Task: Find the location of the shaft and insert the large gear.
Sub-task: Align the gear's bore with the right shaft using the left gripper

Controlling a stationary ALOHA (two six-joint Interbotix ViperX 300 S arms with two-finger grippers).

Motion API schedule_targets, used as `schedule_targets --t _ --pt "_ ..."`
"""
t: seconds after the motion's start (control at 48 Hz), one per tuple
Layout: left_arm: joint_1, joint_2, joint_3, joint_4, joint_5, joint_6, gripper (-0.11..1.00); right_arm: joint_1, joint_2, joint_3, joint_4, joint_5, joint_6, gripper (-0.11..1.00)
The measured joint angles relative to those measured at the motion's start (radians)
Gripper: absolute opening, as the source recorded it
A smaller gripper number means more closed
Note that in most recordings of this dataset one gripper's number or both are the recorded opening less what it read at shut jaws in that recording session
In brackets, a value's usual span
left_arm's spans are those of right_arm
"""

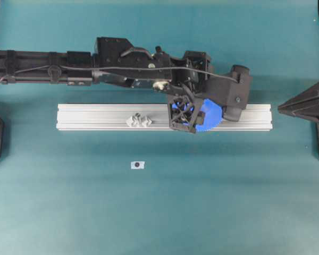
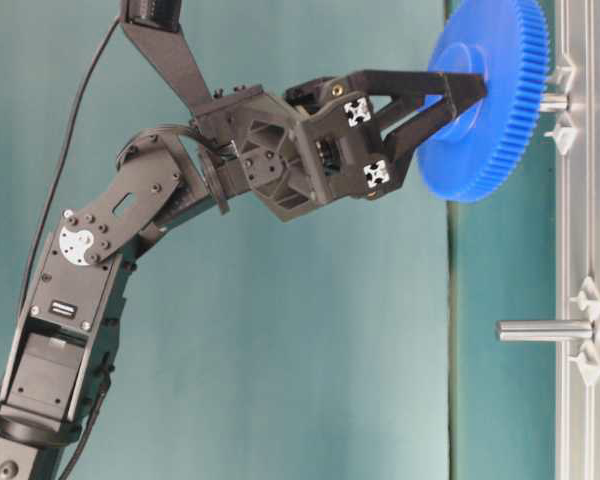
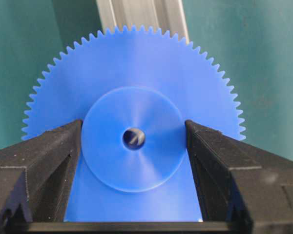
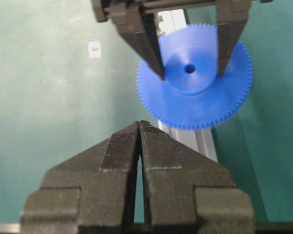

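Note:
My left gripper [image 3: 133, 125] is shut on the large gear [image 3: 136, 63], with one finger on each side of its raised hub. The bright-blue toothed disc [image 1: 211, 119] hangs over the right part of the aluminium rail [image 1: 95, 117]. From table level the gear [image 2: 485, 150] stands a little off the rail, and a short length of the shaft [image 2: 554, 101] shows between them. A greyish tip shows inside the gear's centre hole [image 3: 133, 139]. A second peg [image 2: 545, 329] stands bare further along the rail. My right gripper [image 4: 139, 125] is shut on nothing, off the rail's right end.
Two clear diamond mounts [image 1: 139, 121] flank the bare peg near the rail's middle. A small white tag with a black dot [image 1: 137, 164] lies on the teal table in front of the rail. The right arm [image 1: 305, 106] sits at the right edge.

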State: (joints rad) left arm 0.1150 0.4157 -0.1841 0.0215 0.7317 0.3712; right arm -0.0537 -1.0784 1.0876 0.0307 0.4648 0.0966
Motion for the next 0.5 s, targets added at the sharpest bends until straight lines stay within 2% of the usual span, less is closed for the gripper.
schedule_targets --t 0.5 --pt "0.009 0.0 -0.005 0.0 0.02 0.003 0.72 -0.005 0.0 0.0 0.0 0.0 0.0 0.07"
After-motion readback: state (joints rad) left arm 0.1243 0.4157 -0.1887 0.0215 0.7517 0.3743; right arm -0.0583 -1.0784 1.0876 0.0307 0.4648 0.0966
